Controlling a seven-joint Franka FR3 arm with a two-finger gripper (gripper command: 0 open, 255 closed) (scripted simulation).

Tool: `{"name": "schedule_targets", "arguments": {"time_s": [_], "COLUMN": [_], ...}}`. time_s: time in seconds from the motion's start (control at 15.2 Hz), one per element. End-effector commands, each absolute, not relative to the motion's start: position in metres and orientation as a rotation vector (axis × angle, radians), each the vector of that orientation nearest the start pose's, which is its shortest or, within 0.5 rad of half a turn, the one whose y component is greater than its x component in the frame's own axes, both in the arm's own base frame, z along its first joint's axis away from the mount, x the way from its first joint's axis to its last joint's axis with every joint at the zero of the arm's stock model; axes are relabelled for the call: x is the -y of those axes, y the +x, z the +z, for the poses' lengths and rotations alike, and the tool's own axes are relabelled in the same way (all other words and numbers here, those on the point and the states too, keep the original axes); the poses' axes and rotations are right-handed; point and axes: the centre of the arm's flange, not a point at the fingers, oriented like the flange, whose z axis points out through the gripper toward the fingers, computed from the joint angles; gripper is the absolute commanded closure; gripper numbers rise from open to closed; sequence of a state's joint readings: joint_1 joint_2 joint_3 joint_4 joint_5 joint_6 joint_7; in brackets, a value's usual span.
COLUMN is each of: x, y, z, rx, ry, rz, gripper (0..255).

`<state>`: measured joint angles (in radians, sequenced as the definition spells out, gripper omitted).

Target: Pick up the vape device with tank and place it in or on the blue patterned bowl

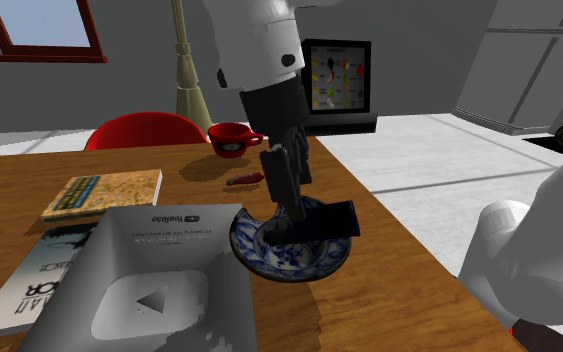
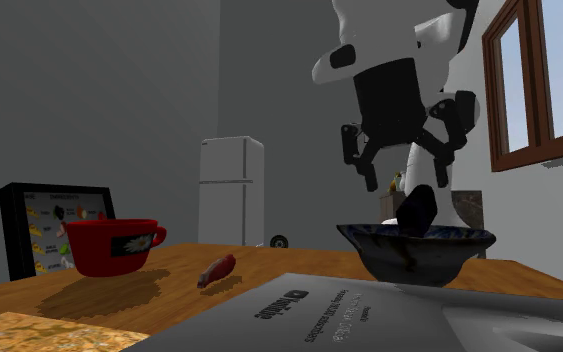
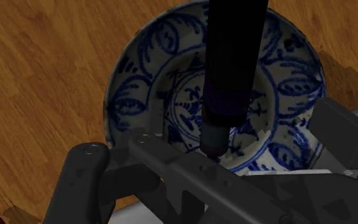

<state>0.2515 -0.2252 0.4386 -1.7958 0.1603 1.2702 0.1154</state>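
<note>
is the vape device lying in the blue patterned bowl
Yes, the dark vape device rests inside the blue patterned bowl, its tip near the bowl's centre.

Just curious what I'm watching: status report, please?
Gripper open, above bowl. Vape in bowl, unheld, tilted against rim. Red cup apart, nothing blocking.

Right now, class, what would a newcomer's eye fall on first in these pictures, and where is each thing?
The blue patterned bowl stands out first, near the edge of the wooden table, with a dark vape device leaning inside it. Just above it hangs the black hand, its fingers apart and clear of the device. A bright red cup stands farther back on the table.
</note>
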Motion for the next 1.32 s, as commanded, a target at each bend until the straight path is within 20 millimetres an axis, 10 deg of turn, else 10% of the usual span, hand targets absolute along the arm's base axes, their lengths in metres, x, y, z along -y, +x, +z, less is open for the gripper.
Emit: {"name": "schedule_targets", "arguments": {"time_s": [0.0, 0.86, 0.92, 1.25], "x": [-0.321, -0.317, -0.317, -0.317], "y": [0.322, 0.313, 0.313, 0.313], "z": [0.591, 0.563, 0.563, 0.563], "rx": [0.891, 0.891, 0.891, 0.891], "ry": [-3.033, -3.033, -3.033, -3.033], "rz": [0.558, 0.558, 0.558, 0.558], "gripper": [0, 0, 255, 255]}}
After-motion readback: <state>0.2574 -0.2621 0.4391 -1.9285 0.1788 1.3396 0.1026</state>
